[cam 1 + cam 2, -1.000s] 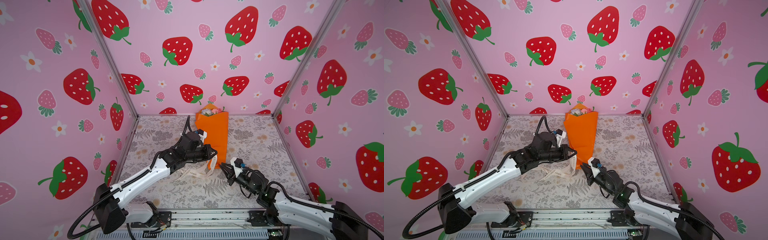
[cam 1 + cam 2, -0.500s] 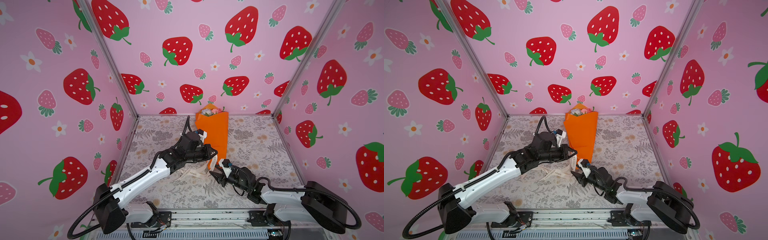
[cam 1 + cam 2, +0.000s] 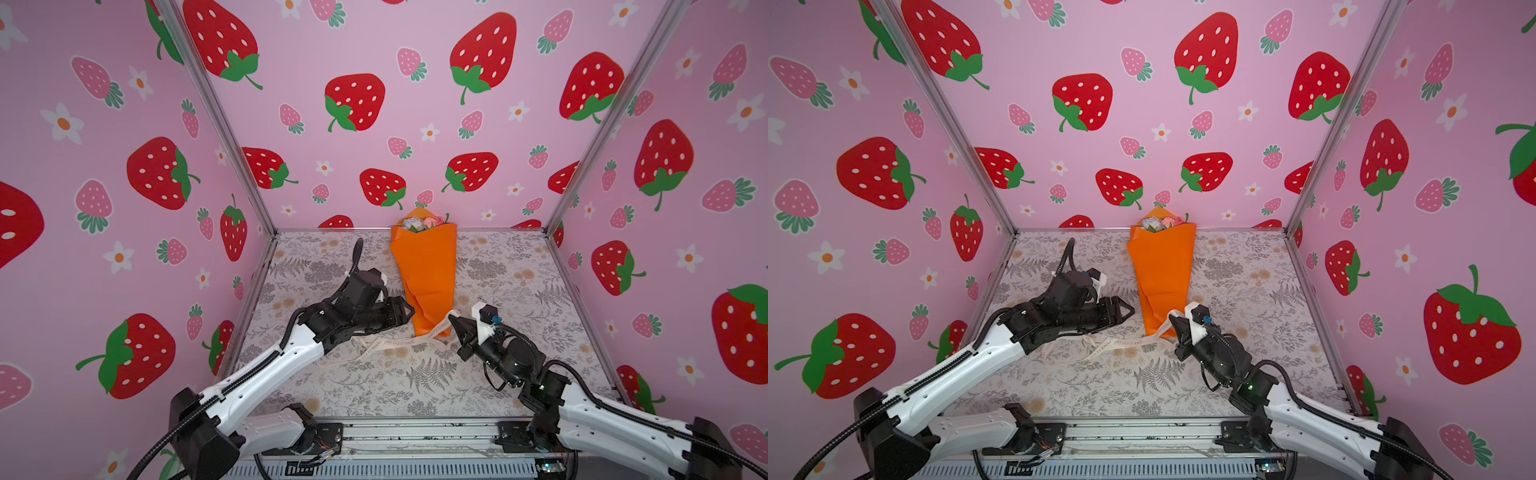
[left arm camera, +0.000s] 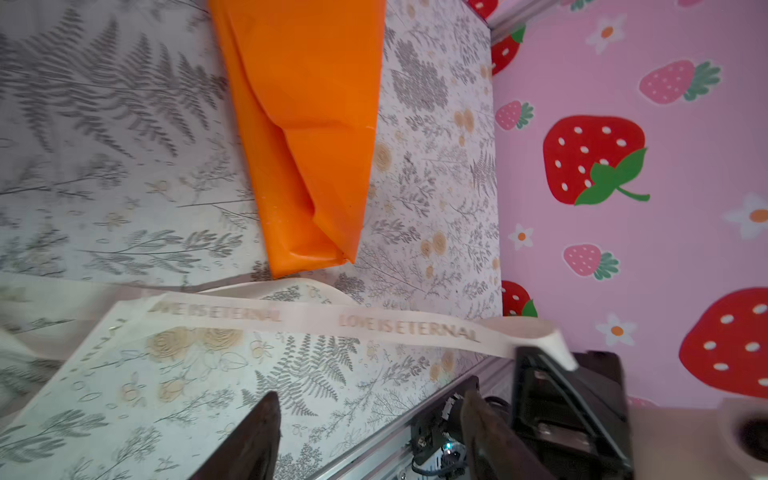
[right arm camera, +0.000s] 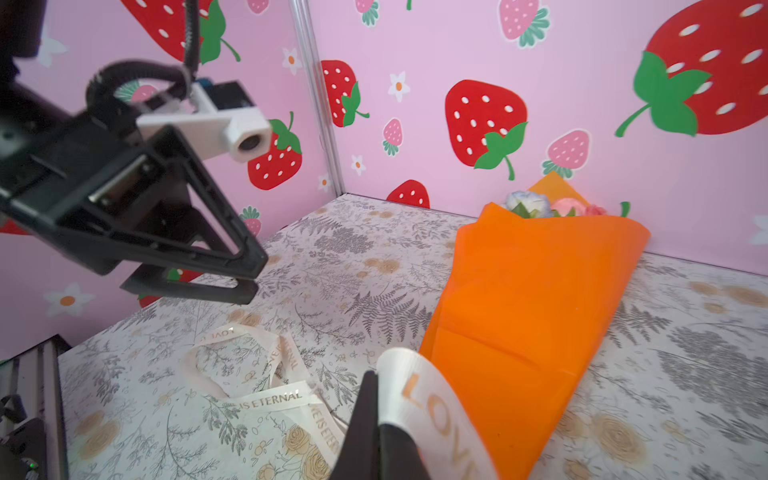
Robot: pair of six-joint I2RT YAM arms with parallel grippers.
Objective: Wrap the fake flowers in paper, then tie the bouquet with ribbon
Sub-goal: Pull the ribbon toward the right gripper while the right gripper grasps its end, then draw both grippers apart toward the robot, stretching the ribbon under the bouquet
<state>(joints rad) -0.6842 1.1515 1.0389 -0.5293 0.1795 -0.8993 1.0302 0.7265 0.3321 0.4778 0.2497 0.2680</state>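
Note:
The bouquet of fake flowers lies on the floor in its orange wrapping paper, blooms toward the back wall and narrow end toward the front. A cream ribbon printed LOVE IS ETERNAL runs loosely across the floor just below that end. My right gripper is shut on one end of the ribbon, right of the bouquet's tip. My left gripper hovers left of the tip, open, nothing between its fingers.
Strawberry-printed pink walls close in the floral-patterned floor on three sides. A metal rail runs along the front edge. The ribbon's slack lies in loose folds under the left gripper.
My left gripper has opened and let go of the ribbon. My right gripper reached in toward the bouquet's tip, shut on the ribbon and drew back a little to the right.

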